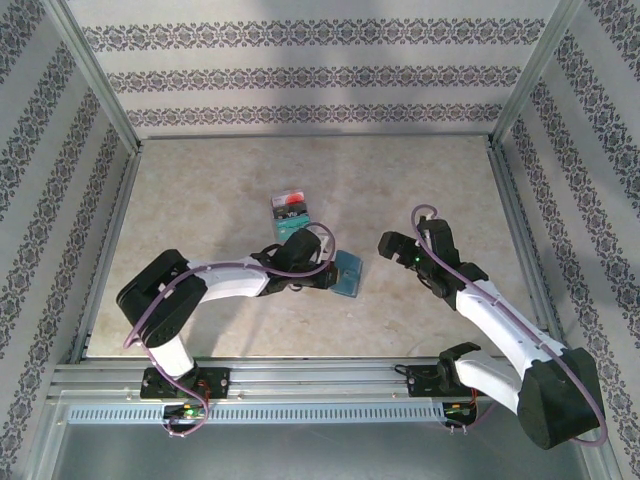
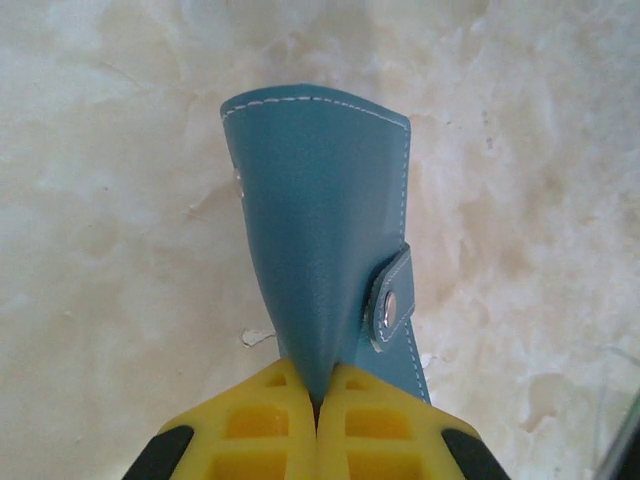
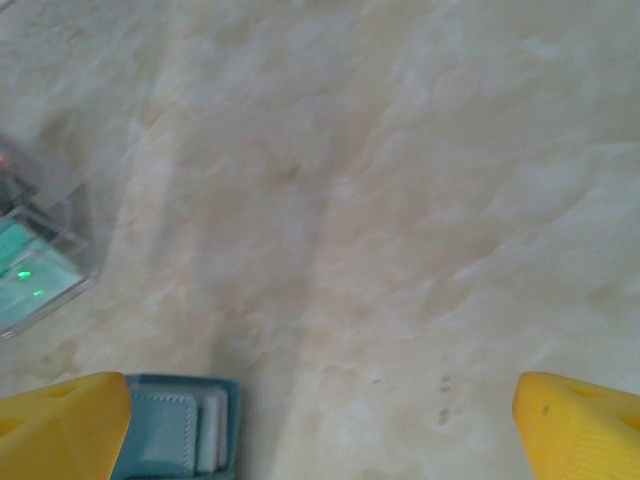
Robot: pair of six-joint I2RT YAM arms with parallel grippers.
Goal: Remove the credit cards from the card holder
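The slate-blue card holder [image 1: 348,273] sits near the table's middle, one flap raised. My left gripper [image 1: 327,274] is shut on it. In the left wrist view the yellow fingers [image 2: 270,420] pinch the flap of the card holder [image 2: 320,200], and its snap tab [image 2: 390,305] hangs at the right. A whitish credit card [image 3: 210,432] shows in an inner slot of the card holder [image 3: 170,428]. A clear plastic case with teal and red inside lies flat on the table just behind. My right gripper [image 1: 408,240] stands open to the holder's right, with nothing between its fingers [image 3: 580,430].
The marble-patterned tabletop [image 1: 220,180] is walled by patterned panels and metal frame posts [image 1: 100,110]. A metal rail [image 1: 320,375] runs along the near edge by the arm bases. The plastic case [image 3: 30,275] shows blurred at the left of the right wrist view.
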